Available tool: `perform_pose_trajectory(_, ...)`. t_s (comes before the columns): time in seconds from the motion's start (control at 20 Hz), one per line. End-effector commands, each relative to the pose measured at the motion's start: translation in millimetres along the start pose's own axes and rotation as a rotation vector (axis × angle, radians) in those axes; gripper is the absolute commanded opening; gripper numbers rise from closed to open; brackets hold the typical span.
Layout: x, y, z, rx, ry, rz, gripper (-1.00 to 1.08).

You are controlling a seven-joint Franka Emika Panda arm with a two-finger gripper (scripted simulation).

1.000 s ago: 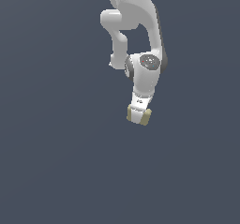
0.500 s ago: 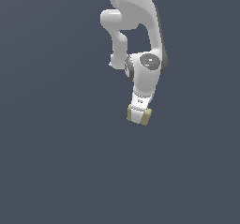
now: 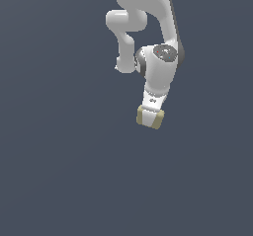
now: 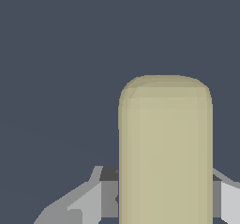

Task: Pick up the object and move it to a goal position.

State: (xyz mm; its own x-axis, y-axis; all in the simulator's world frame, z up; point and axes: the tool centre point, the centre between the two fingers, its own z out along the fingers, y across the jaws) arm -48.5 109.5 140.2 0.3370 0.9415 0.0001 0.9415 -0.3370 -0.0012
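The object, a khaki block with rounded edges [image 3: 156, 120], sits at the tip of the white arm in the exterior view, just below the middle of the picture. My gripper [image 3: 149, 119] is shut on it, with the white hand directly above and the near finger covering the middle of the block. In the wrist view the block [image 4: 165, 143] fills the lower right and stands between my fingers [image 4: 96, 197], which show grey and white on both sides of it. No goal marker shows in either view.
The white arm [image 3: 159, 67] reaches in from the upper edge of the exterior view. Around it is only a uniform dark blue-grey surface [image 3: 59, 171]. No other objects or edges show.
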Motion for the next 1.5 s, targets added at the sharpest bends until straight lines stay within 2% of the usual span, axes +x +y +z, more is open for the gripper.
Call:
perform_pose_trajectory(0.0, 6, 2, -19, -0.001, 0.001, -0.001, -1.0)
perform_pose_trajectory(0.9, 59, 20, -193, 0.0, 0.001, 0.0, -1.0)
perform_pose_trajectory(1.45, 78, 29, -248, -0.001, 0.0, 0.001, -1.0)
